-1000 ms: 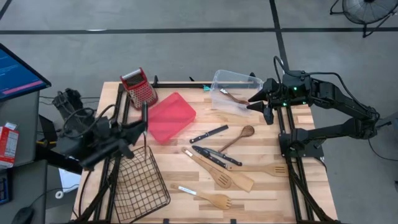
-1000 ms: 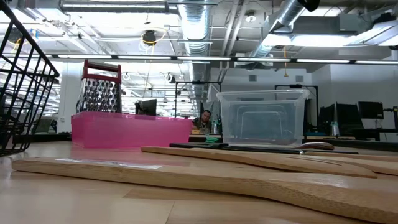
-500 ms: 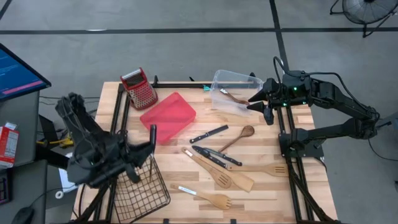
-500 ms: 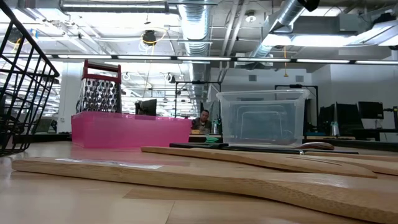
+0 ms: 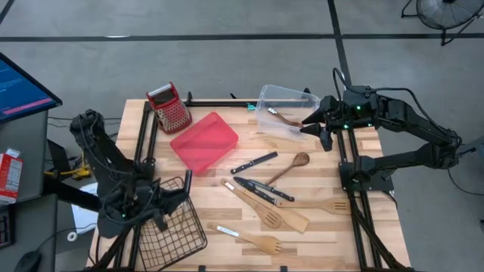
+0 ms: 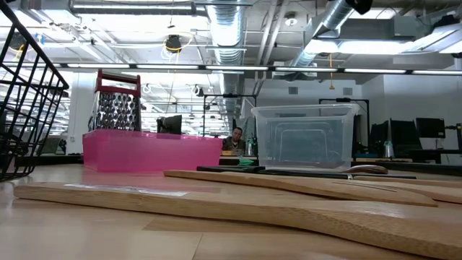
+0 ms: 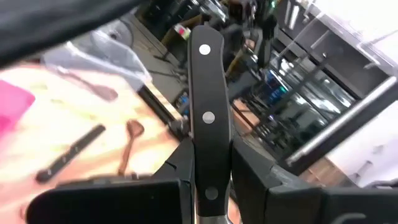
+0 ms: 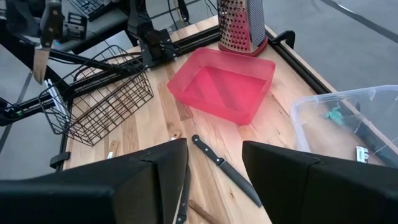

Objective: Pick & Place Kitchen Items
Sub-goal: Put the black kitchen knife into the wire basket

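My left gripper [image 5: 180,190] is shut on a black-handled knife [image 7: 206,87] above the far edge of the wire basket [image 5: 172,223] at the table's near left. The right wrist view shows this knife's blade [image 8: 40,61] pointing down. My right gripper [image 5: 308,121] stands open over the clear container [image 5: 287,106] at the far right, where a wooden spoon [image 5: 283,118] lies. Flat on the table lie three knives [image 5: 253,162] [image 5: 262,189], a wooden spoon [image 5: 290,168], spatulas [image 5: 266,210] [image 5: 324,205] and a slotted turner [image 5: 257,242]. My left gripper pinches the knife's black handle at its blade end [image 7: 210,186] between its two fingers, the riveted face toward the wrist camera. The fingers come level and lie across the knife. The knife is lifted clear and upright, handle above the fingers, blade hanging below.
A red tray [image 5: 204,141] lies mid-table and a red-topped box grater [image 5: 170,107] stands behind it at the far left. Black frame rails [image 5: 147,132] run along both table sides. A monitor [image 5: 19,87] and clutter sit off the left edge.
My left gripper has gone down and toward the table's near edge, from beside the red tray to above the wire basket, carrying the knife upright with it. It has stayed shut.
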Available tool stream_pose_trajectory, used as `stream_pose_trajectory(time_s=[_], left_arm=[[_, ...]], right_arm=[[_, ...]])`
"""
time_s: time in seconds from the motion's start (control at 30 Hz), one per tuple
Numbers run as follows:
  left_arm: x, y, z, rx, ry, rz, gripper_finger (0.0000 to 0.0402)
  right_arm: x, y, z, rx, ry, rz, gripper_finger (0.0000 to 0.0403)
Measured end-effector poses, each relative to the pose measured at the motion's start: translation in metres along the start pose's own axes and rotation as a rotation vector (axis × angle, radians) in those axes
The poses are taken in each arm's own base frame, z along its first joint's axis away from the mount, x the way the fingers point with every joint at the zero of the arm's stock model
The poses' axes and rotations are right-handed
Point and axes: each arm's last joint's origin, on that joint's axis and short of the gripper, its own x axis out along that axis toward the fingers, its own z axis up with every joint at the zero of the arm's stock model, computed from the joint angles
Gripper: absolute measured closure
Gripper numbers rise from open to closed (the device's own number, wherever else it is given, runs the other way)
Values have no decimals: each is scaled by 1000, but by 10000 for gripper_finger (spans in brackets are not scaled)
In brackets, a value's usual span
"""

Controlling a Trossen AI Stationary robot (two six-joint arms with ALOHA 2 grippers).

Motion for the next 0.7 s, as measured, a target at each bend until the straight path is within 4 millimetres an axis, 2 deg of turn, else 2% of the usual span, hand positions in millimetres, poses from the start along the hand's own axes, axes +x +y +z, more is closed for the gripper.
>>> stream_pose_trajectory(time_s=[0.17, 0.47, 0.7], left_arm=[[-13, 25, -5, -55, 39, -38, 353], [-30, 69, -36, -184, 170, -106, 353], [-39, 90, -46, -154, 214, -136, 353]], right_arm=[[6, -1, 1, 8, 19, -5, 230], [33, -2, 2, 31, 95, -23, 230], [50, -4, 2, 35, 144, -30, 230]])
